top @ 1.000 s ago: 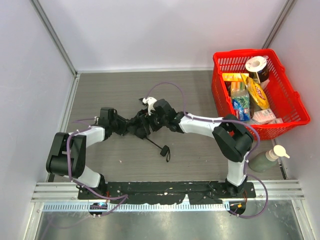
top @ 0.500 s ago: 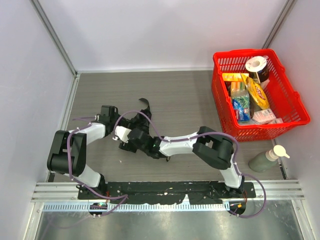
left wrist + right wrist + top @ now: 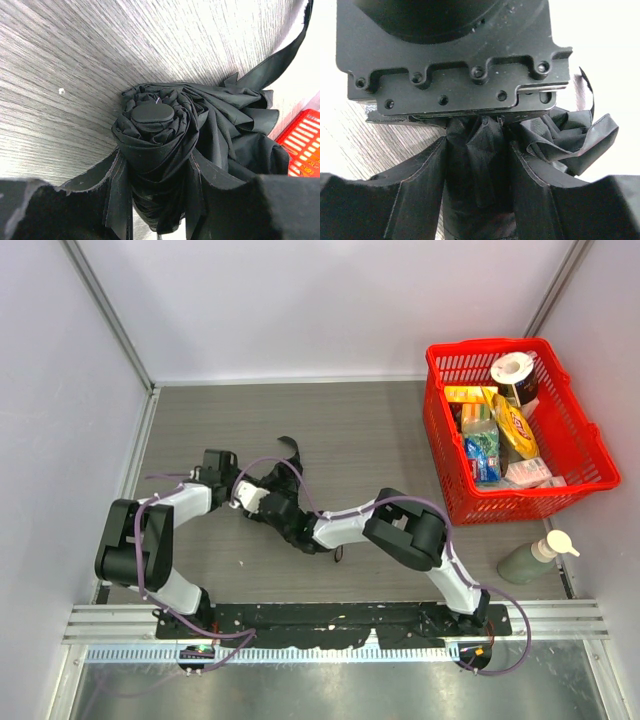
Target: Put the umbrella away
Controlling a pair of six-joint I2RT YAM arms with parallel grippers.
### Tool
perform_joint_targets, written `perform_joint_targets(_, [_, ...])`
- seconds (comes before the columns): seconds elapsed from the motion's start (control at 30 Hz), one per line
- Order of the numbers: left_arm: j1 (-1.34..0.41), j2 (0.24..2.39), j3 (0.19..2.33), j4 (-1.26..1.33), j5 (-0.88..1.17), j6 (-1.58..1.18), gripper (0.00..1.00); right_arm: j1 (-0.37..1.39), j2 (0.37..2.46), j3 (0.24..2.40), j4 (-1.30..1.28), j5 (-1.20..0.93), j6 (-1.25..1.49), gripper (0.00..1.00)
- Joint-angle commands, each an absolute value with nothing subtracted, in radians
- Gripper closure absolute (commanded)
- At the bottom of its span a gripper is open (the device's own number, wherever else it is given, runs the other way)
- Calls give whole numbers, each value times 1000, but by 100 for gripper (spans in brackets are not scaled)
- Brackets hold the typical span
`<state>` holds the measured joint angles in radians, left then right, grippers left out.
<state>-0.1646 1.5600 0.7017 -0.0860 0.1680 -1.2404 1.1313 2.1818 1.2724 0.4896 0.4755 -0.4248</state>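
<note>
The black folded umbrella (image 3: 278, 480) lies on the grey table left of centre, its closing strap (image 3: 291, 449) curling up behind it. My left gripper (image 3: 238, 492) is shut on its bunched canopy from the left. In the left wrist view the fabric roll and round end cap (image 3: 152, 112) sit between the fingers (image 3: 112, 192). My right gripper (image 3: 283, 517) is closing on the umbrella (image 3: 480, 165) from the near right, facing the left gripper's body (image 3: 450, 55). The shaft and handle are hidden under the right arm.
A red basket (image 3: 590, 455) full of groceries stands at the right back; it also shows in the left wrist view (image 3: 305, 145). A green pump bottle (image 3: 530, 558) lies near the right front. Grey walls close in the left, back and right.
My right arm has swung from behind the umbrella to its near side and folded its elbow in, closing next to the left gripper. The handle end that stuck out is now covered. The left arm has barely moved.
</note>
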Motion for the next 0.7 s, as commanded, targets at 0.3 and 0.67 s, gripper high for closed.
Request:
perform_joint_targets(0.3, [-173, 1586, 666, -454, 113, -1141, 100, 1009, 2263, 1259, 135, 359, -150, 91])
perform_joint_targets(0.67, [-172, 1477, 638, -212, 114, -1089, 15, 959, 2240, 1226, 31, 46, -17, 99])
